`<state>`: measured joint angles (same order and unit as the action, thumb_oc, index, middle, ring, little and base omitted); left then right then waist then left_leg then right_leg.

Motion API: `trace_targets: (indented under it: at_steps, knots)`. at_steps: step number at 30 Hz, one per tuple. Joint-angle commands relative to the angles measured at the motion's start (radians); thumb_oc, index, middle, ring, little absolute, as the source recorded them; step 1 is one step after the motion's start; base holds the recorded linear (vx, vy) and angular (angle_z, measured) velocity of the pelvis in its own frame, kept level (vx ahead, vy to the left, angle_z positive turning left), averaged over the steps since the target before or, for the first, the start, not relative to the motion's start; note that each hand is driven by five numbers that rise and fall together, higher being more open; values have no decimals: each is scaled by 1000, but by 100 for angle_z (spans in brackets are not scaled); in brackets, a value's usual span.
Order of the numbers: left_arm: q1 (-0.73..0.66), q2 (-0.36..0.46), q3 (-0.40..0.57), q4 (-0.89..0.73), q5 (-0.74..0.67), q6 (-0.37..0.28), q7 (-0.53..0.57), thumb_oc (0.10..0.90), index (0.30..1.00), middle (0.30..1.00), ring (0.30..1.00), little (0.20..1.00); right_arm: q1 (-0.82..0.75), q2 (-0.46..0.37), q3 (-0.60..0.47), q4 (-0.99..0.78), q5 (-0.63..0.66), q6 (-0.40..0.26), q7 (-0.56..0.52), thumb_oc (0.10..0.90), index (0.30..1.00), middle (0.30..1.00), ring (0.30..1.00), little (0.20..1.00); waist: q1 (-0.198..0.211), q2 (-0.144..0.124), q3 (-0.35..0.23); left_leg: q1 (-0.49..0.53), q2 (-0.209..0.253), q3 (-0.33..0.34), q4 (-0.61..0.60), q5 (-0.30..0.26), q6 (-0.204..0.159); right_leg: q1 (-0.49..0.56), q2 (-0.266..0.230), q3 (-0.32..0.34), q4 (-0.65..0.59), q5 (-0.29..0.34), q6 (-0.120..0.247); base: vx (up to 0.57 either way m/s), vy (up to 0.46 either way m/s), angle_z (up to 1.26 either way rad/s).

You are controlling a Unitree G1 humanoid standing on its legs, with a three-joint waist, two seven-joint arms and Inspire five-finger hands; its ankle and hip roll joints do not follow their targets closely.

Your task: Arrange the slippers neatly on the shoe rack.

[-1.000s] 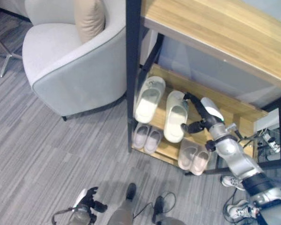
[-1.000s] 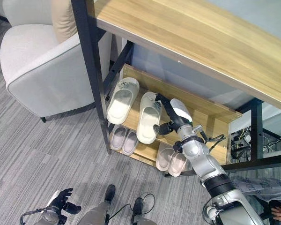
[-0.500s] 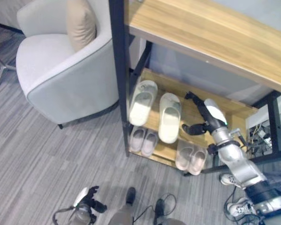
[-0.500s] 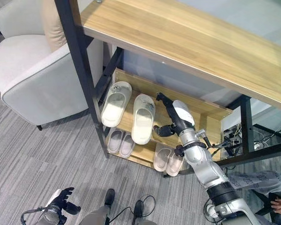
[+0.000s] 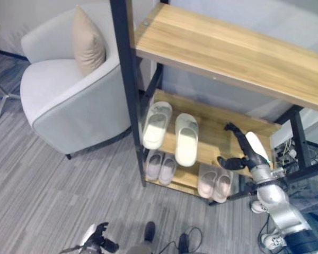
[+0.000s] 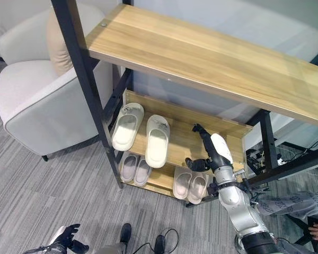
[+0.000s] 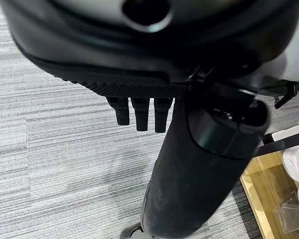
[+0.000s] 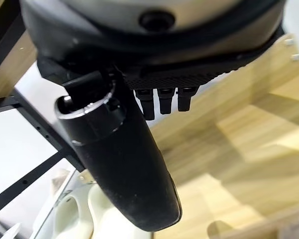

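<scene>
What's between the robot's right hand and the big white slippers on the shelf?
Nothing: bare wooden shelf lies between the right hand and the white slippers, seen in both eye views.

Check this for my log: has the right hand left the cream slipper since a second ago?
Yes. The right hand has drawn back rightward from the cream slipper, open, over bare shelf.

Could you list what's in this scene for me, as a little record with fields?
place: shoe rack beside an armchair
middle shelf: two cream slippers, side by side
bottom shelf: two pinkish pairs
right robot hand: open, holds nothing, over the middle shelf, apart from the slippers
left robot hand: low by the floor, idle, open
</scene>
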<state>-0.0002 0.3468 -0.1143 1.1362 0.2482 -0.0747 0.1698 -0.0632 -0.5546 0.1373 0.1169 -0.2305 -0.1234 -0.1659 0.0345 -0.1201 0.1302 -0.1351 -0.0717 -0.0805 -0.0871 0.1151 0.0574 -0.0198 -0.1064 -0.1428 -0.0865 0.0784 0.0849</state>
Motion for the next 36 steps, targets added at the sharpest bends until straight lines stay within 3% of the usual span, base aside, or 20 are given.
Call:
trace_targets:
  at_steps: [1, 10, 36]
  knots:
    - [-30, 0, -16, 59, 0, -24, 25, 800, 900, 900, 900, 900, -59, -24, -66, -53, 25, -74, -17, 800, 900, 900, 900, 900, 19, 22, -86, 137, 21, 59, 0, -186, -20, -9, -58, 2, 54, -54, 74, 0, 0, 0]
    - [-20, -13, -15, 62, 2, -32, 15, 800, 900, 900, 900, 900, 7, 6, -26, -44, 32, -94, 31, 800, 900, 900, 900, 900, 9, 37, -94, 149, 26, 64, 0, -186, -26, 2, -55, 4, 48, -56, 70, -1, -11, -4]
    - [-38, -23, -47, 95, -8, -26, 29, 800, 900, 900, 900, 900, -190, 109, 132, 152, 115, -69, 25, 800, 900, 900, 900, 900, 43, 49, -85, 97, 12, 44, 0, -166, -24, -37, -66, -10, 39, -33, 69, 4, 4, 1]
